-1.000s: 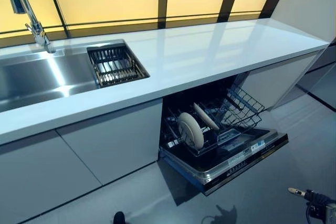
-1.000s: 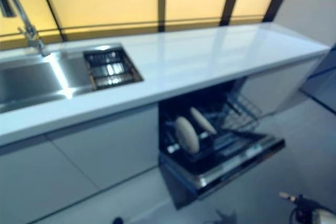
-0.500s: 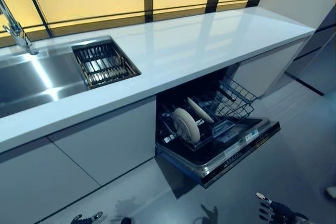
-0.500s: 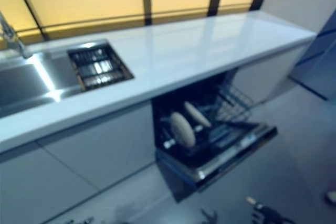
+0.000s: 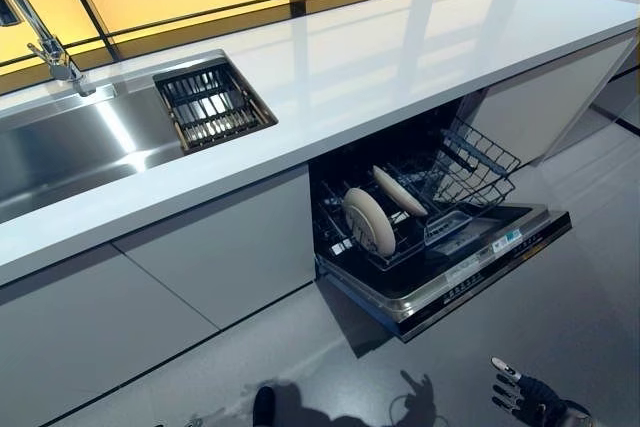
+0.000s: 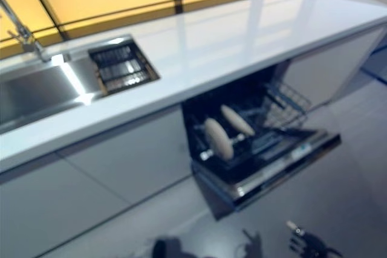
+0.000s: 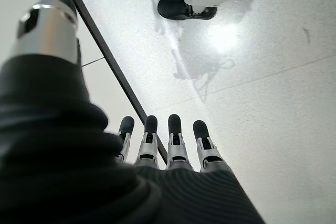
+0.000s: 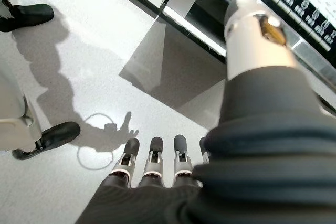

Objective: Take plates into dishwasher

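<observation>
**Two plates racked in the open dishwasher, both hands empty above the floor**

The head views take in the whole kitchen run. A white counter (image 5: 380,57) crosses the upper half of the frame, with a steel sink (image 5: 70,147) at the upper left, a faucet (image 5: 45,42) behind it and a dark drain rack (image 5: 212,107) set into the sink's right end. At centre right the dishwasher (image 5: 440,247) stands open, its door (image 5: 480,272) folded down toward the floor (image 5: 560,347). In the lower rack (image 5: 400,232) two pale plates stand on edge: one plate (image 5: 368,221) in front, the second plate (image 5: 399,190) just behind it and leaning. A wire basket (image 5: 470,167) sits tilted at the rack's right.

Of the hands, the head views catch only the right hand (image 5: 528,399), at the lower right corner, fingers spread. The wrist views fill in what is lacking there. The right wrist view shows the right hand's fingers straight and holding nothing, with the door's edge and control strip at its upper right. The left wrist view shows the left hand (image 7: 168,150) with fingers straight side by side, empty, above pale floor bordered by the dark gap at the cabinet's base.

Print on the door's control strip and a small label there are too small to read
</observation>
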